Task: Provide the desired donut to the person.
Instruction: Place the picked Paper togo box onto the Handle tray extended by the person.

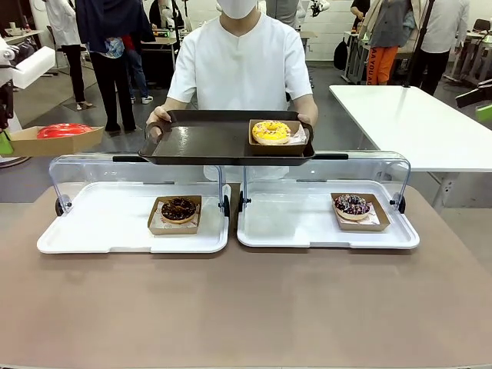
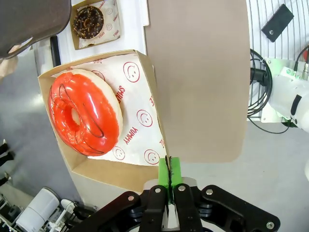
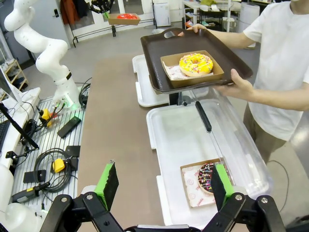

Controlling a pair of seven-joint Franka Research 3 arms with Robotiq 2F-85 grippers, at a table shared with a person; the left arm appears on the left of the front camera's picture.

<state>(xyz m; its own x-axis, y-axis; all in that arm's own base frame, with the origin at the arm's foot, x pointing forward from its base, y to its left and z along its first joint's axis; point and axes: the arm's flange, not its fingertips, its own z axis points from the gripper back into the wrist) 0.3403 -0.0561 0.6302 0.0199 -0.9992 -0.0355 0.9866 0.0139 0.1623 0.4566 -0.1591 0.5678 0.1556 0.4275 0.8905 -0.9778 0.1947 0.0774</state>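
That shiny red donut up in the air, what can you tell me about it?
The red donut is a ring with glossy red icing over a pale dough edge, thin lines drawn across the glaze. It lies flat in an open brown cardboard tray lined with white paper printed with red smileys. The left gripper is shut on the tray's rim and holds it in the air past the table's left end, apart from the person's dark serving tray.

At left edge of the front view, my left gripper (image 2: 168, 174) pinches a box (image 1: 54, 140) with a donut (image 1: 64, 131) inside; the person's tray (image 1: 207, 138) sits centre.

Grey floor (image 1: 69, 100), white side table (image 1: 415, 123)
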